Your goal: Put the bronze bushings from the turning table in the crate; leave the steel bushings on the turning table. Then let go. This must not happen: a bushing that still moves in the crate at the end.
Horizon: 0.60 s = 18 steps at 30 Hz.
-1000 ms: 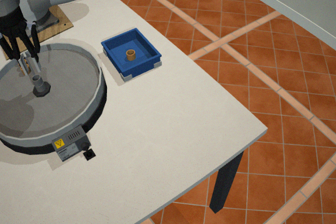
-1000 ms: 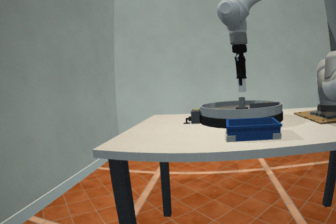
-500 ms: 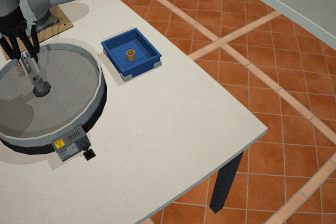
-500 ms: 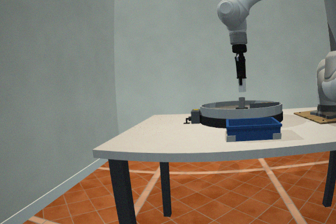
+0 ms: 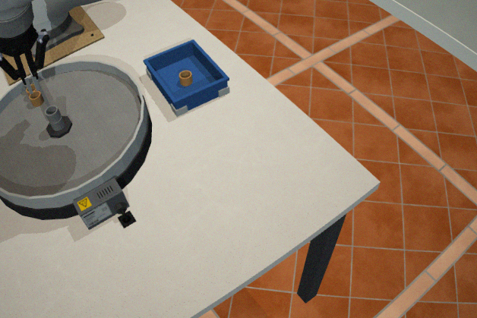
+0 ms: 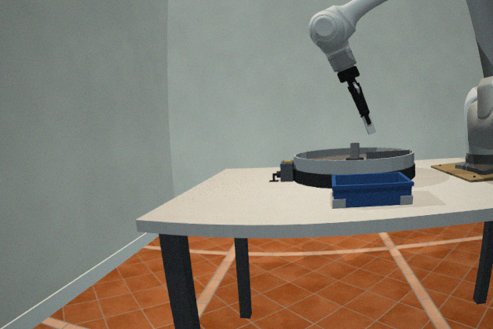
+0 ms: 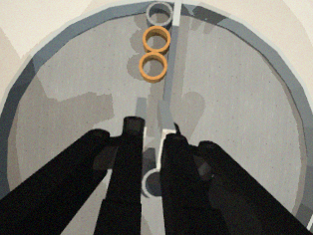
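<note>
A bronze bushing (image 5: 185,80) stands in the blue crate (image 5: 200,99) (image 6: 370,195). On the turning table (image 5: 112,90) (image 6: 354,166) (image 7: 239,100) two bronze bushings stand in a row: one bronze bushing (image 5: 36,99) (image 7: 141,68) nearer the middle, the other bronze bushing (image 7: 145,40) farther out. A steel bushing (image 7: 149,15) stands at the row's outer end by the rim. My gripper (image 5: 32,85) (image 6: 371,130) (image 7: 150,114) is partly open and empty, with a narrow gap between the fingertips. It hangs tilted above the turning table, and in the top view its fingertips partly hide the farther bronze bushing.
A grey hollow post (image 5: 54,115) (image 6: 354,151) stands at the turning table's centre. A thin upright bar (image 7: 177,14) runs beside the bushing row. A raised rim surrounds the turning table. A grey control box (image 5: 101,206) (image 6: 286,172) sits at its side. The crate stands beside the turning table.
</note>
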{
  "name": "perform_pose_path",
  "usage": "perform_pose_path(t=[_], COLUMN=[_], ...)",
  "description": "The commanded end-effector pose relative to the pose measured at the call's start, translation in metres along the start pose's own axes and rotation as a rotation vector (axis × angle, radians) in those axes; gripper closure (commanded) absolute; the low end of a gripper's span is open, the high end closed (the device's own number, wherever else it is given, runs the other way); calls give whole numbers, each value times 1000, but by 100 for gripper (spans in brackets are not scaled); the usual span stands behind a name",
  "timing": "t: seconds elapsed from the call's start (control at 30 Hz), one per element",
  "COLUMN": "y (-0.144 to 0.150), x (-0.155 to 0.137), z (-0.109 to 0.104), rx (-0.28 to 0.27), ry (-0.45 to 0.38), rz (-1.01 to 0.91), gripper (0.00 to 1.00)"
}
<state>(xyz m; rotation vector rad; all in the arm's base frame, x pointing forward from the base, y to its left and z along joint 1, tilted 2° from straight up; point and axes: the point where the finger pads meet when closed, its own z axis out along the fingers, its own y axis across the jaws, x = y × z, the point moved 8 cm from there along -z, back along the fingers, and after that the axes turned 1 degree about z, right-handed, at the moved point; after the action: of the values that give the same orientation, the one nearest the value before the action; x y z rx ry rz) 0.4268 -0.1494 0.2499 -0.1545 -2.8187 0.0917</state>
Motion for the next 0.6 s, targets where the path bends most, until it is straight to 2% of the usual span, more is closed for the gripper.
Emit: perform_pose_path(t=[0.0, 0.23, 0.57], y=[0, 1, 1], x=[7, 24, 25], z=[8, 23, 23], rx=[47, 141, 147], ry=[105, 313, 325], rz=[-122, -362, -375], gripper=[94, 94, 94])
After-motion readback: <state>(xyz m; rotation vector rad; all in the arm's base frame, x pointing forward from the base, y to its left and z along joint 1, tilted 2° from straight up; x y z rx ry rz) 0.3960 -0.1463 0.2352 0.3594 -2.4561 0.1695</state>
